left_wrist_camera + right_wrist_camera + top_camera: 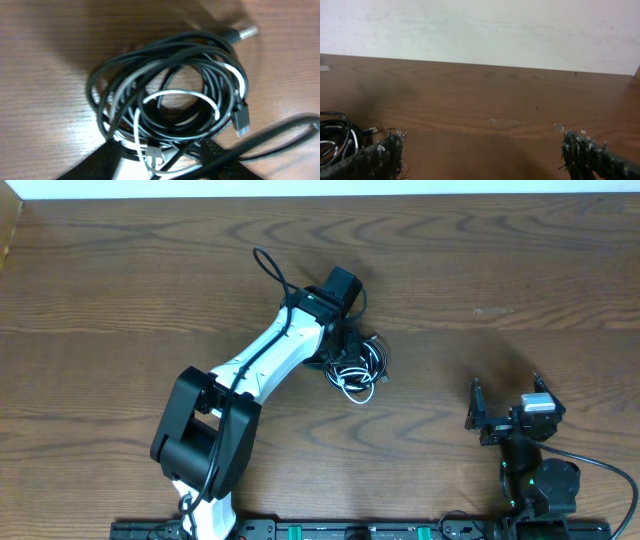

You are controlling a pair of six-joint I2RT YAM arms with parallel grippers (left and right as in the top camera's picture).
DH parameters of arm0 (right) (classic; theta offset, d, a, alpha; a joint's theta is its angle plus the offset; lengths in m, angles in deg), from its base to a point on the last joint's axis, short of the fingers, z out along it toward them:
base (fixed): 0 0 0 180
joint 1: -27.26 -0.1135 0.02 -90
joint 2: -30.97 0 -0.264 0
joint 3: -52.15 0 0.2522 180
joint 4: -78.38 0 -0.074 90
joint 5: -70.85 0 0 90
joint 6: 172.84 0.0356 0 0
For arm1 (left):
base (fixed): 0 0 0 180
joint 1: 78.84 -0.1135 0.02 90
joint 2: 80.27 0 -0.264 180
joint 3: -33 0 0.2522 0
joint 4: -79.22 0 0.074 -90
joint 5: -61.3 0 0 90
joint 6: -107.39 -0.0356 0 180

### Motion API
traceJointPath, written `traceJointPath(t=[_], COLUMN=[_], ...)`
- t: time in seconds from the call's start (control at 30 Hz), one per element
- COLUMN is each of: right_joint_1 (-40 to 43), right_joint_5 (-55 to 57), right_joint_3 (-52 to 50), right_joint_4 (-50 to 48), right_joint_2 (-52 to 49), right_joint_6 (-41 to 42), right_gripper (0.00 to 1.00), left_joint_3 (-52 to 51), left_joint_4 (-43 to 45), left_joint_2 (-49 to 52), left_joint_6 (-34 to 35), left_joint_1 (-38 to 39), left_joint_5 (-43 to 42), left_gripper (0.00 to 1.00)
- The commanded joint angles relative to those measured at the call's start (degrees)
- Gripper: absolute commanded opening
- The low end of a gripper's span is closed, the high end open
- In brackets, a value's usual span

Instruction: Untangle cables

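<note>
We are finding the cables [358, 365] lying as one tangled coil a little right of the overhead frame's centre, resting directly on the wooden table [120, 280]. In the left wrist view the black strands [165, 47] are looping round one another in several turns. The white cable [175, 92] is threading through them and arcing across the open middle of the coil. A dark plug with a blue tip [241, 122] is lying at the coil's right side. A metal-ended plug [244, 33] is sticking out at the upper right of that frame.

The left gripper [160, 160] is sitting at the coil's lower edge, at the bottom of the left wrist frame. Its fingers [107, 160] are standing partly apart, with several strands, the white one among them, passing between. That view is blurred, and we cannot tell whether either finger is pressing on a strand. In the overhead frame the left arm [280, 350] is reaching diagonally from the lower left and covering the coil's upper-left part. A thick black wire [268, 268] is looping out above the arm.

The right gripper [506, 392] is sitting at the lower right of the overhead frame, well apart from the coil. Its fingers [375, 157] are spread wide with only bare table between them. In the right wrist frame the cables [335, 135] are showing at the left edge, and a pale wall [480, 25] is running across the top.
</note>
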State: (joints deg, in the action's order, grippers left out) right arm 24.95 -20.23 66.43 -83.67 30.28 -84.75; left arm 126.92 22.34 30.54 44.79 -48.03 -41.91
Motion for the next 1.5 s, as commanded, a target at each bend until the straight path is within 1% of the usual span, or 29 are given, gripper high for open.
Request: traceJointPath(t=[0.0,0.1,0.17,0.2,0.23,0.37,0.5,0.6,0.7,0.9,0.93,1.0,1.1,1.17,1.27,1.47], right_joint_1=[-0.02,-0.02,-0.04,-0.02,-0.02,-0.02,-0.02,-0.02,-0.02,-0.04,-0.04,-0.02,-0.04,-0.04,-0.02,-0.02], right_joint_5=[0.09,0.09,0.09,0.09,0.09,0.09,0.09,0.09,0.09,0.09,0.09,0.09,0.09,0.09,0.09,0.09], right_joint_3=[-0.20,-0.20,-0.20,-0.20,-0.20,-0.20,-0.20,-0.20,-0.20,-0.20,-0.20,-0.20,-0.20,-0.20,-0.20,-0.20], right_joint_4=[0.11,0.11,0.11,0.11,0.11,0.11,0.11,0.11,0.11,0.11,0.11,0.11,0.11,0.11,0.11,0.11], right_joint_2=[0.37,0.37,0.37,0.37,0.37,0.37,0.37,0.37,0.37,0.37,0.37,0.37,0.37,0.37,0.37,0.37], right_joint_6=[-0.28,-0.31,-0.28,-0.28,-0.28,-0.31,-0.28,-0.28,-0.28,-0.28,-0.28,-0.28,-0.31,-0.28,-0.31,-0.28], right_gripper=[0.99,0.99,0.99,0.99,0.99,0.99,0.99,0.99,0.99,0.99,0.99,0.99,0.99,0.99,0.99,0.99], left_joint_3=[-0.11,-0.11,-0.11,-0.11,-0.09,0.50,2.54,3.85,3.91,3.91,3.91,3.85,3.54,3.50,2.93,0.85], left_joint_4=[0.00,-0.07,-0.07,-0.07,-0.11,-0.26,-0.22,0.15,2.38,4.81,4.90,4.79,3.67,2.08,-0.15,-1.36], left_joint_2=[-0.02,-0.02,-0.04,-0.13,-0.22,-2.05,-7.13,-12.96,-20.55,-34.62,-35.65,-38.36,-39.93,-39.76,-38.12,-31.61], left_joint_6=[-0.35,-0.33,-0.33,-0.33,-0.33,-0.33,-0.31,-0.11,1.25,1.20,1.20,1.16,1.18,1.20,1.20,1.20], left_joint_1=[-0.04,-0.04,-0.04,-0.04,-0.04,-0.15,-0.81,-1.40,-1.66,-1.64,-1.64,-1.64,-1.64,-1.64,-1.53,-0.44], left_joint_5=[-2.27,-2.27,-2.27,-2.29,-2.51,-5.33,-8.22,-8.26,-8.26,-8.17,-7.96,-4.52,4.00,8.20,8.79,7.58], left_gripper=[0.33,0.28,0.19,0.08,0.07,0.08,0.08,0.07,0.08,0.08,0.08,0.08,0.08,0.07,0.08,0.07])
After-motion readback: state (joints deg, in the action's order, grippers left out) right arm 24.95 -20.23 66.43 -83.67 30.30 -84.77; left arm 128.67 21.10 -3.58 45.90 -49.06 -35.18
